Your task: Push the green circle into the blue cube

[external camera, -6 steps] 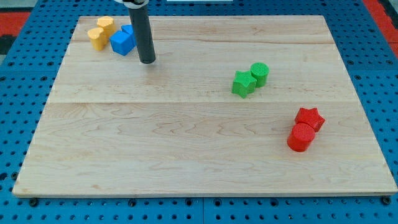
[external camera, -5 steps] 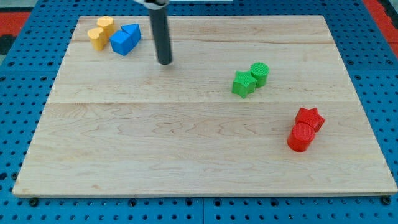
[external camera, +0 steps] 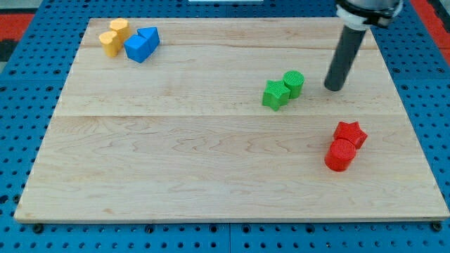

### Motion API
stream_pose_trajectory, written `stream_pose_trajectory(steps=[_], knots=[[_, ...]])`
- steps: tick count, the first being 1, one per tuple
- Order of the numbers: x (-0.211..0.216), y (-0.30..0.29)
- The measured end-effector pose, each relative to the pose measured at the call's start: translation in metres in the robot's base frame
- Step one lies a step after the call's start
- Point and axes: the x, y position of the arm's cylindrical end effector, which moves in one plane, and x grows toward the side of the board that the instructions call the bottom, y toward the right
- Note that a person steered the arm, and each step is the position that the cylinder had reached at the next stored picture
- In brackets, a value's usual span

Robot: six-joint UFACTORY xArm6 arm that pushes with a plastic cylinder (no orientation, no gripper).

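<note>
Since the earlier frames my tip [external camera: 335, 88] has crossed from the upper left of the frame, near the blue blocks, over to the upper right; it now sits just right of the green circle [external camera: 294, 83], w/ a small gap, not touching. No blocks have shifted.

No hand on this rig, so nothing grasped or released: just a bare rod, free of contact.

Judgement: that puts the tip on the far side of the circle from the blue cube [external camera: 138, 48], which sits well apart in the upper left, so a leftward push looks set up. Snag: the green star [external camera: 275, 94] touches the circle on its lower-left side, roughly in the push line, and may get dragged along.

Hard to tell: the blue cube touches a second blue block [external camera: 150, 35], wedge-like, shape unclear. Two yellow blocks [external camera: 113, 36] sit just left of them, shapes uncertain. Arm above the rod's mount is cut off at the frame's top. Red star [external camera: 351, 133] and red cylinder [external camera: 341, 154] lie at lower right, out of the way.
</note>
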Motion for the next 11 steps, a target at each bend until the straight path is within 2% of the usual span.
stream_pose_trajectory(steps=[2,4,5,6,7,8,9,10,11], knots=[[0.001,-0.007],[0.013,-0.065],[-0.003,-0.1],[-0.016,-0.106],[-0.007,-0.066],[-0.028,-0.041],[-0.072,-0.115],[-0.075,-0.235],[-0.053,-0.189]])
